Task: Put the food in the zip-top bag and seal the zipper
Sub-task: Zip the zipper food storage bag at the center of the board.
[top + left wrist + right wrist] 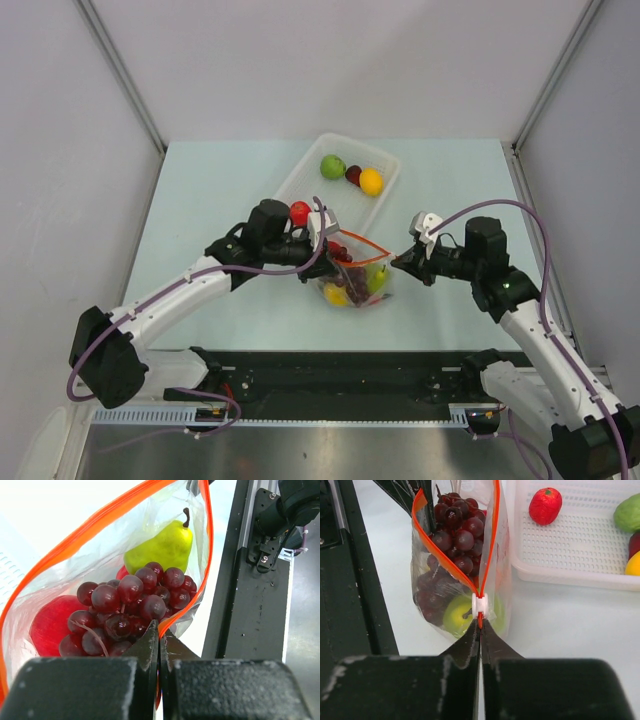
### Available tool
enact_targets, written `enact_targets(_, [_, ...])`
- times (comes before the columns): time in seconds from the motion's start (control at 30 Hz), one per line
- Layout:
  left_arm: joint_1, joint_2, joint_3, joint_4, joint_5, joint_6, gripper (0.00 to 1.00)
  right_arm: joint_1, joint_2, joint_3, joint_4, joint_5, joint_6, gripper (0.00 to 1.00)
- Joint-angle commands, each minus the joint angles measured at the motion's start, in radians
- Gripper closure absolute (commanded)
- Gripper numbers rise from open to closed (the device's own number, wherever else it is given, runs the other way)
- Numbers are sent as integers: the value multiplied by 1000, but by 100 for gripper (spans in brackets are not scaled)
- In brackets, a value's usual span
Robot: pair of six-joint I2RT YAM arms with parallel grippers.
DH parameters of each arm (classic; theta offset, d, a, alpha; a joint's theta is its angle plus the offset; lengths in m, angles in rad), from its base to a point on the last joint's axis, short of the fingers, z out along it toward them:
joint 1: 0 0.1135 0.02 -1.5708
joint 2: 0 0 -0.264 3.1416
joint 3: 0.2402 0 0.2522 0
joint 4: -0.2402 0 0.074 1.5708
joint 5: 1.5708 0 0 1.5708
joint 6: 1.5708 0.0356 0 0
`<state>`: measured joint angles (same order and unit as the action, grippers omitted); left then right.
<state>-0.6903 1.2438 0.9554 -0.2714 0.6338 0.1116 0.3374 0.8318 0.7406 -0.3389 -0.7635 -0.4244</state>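
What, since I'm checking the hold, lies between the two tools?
The bag, mouth open, grapes inside, stretches between the left tool and right tool, seen in the top view.

Overhead; opposing wrist close-ups of bag [445, 595]

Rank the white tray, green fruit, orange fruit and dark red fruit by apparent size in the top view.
1. white tray, by far the largest
2. green fruit and orange fruit, too alike to rank
3. dark red fruit, the smallest
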Motion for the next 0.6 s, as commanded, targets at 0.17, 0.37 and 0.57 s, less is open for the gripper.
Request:
enact_targets(0.17, [11, -20, 34, -15, 9, 43, 71, 9, -45, 29, 6, 9, -51, 100])
enact_targets(0.37, [-38, -41, 185, -47, -42, 120, 45, 31, -19, 74, -69, 7, -93, 100])
enact_targets(0.57, [-181, 57, 407, -175, -169, 327, 37, 49, -10, 98, -112, 39, -62, 100])
